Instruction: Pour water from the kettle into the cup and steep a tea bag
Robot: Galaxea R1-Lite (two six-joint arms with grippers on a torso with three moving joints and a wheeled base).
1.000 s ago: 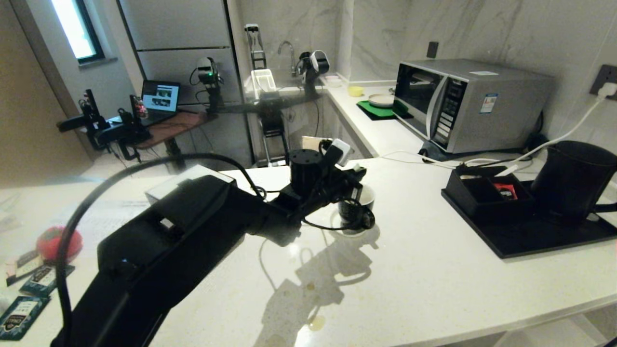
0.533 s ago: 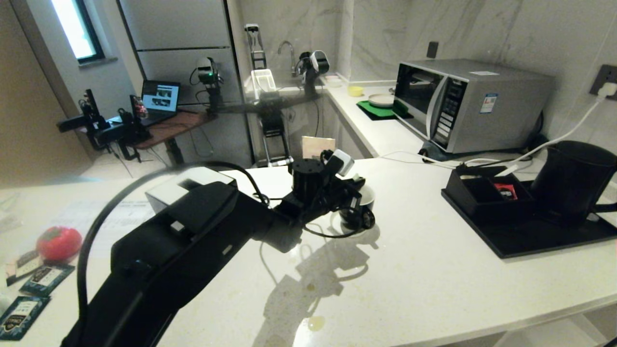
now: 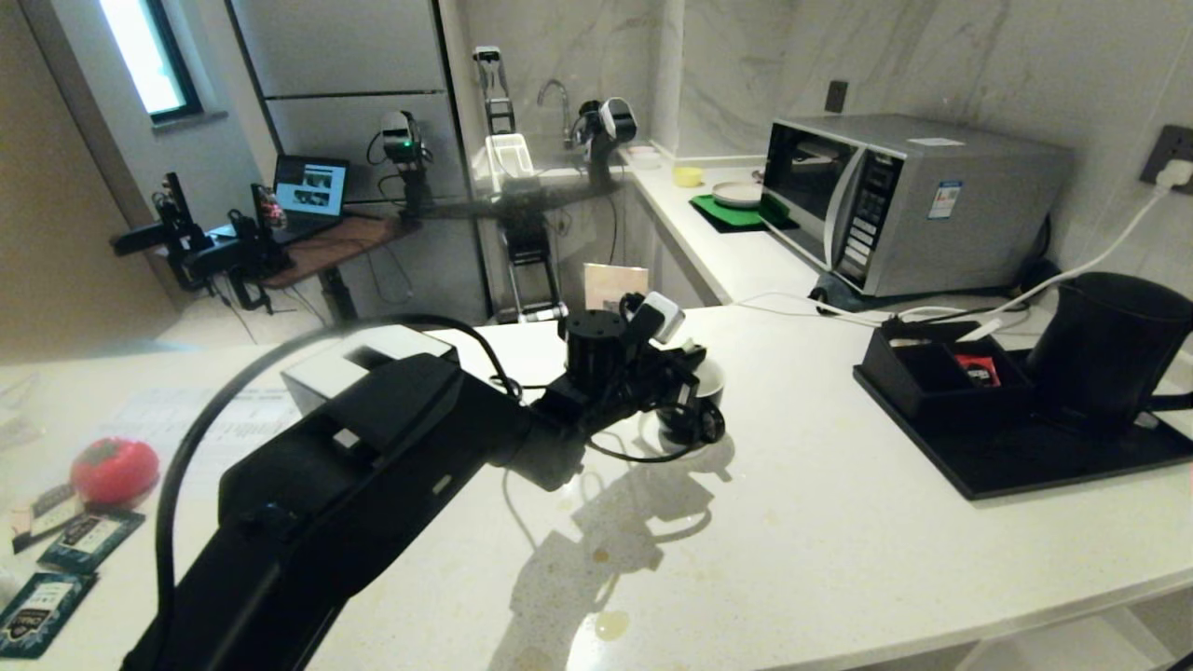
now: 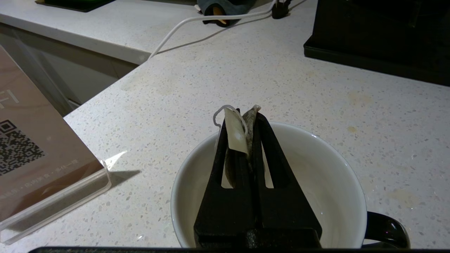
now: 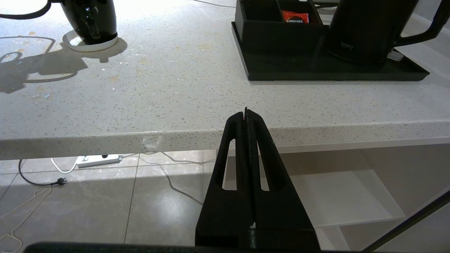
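Left end effector point(image 4: 246, 116): clamped on tea bag point(image 4: 236, 135), above cup point(image 4: 330, 182)
Right end effector point(image 5: 246, 114): together, empty
Hidden: cup's water level
Writing: red packet point(image 5: 294, 16) reads "Nescafé"

Readable marks we find on the counter

We read "NESCAFE" on the red packet point(image 5: 294, 16) and see a QR code on the acrylic sign point(image 4: 21, 149); the kettle's point(image 5: 365, 28) faint brand stays illegible.

A microwave point(image 3: 909, 200) stands on the surface point(image 3: 839, 559) well beyond the gripper; a QR-code sign point(image 4: 38, 165) stands just beside the cup.
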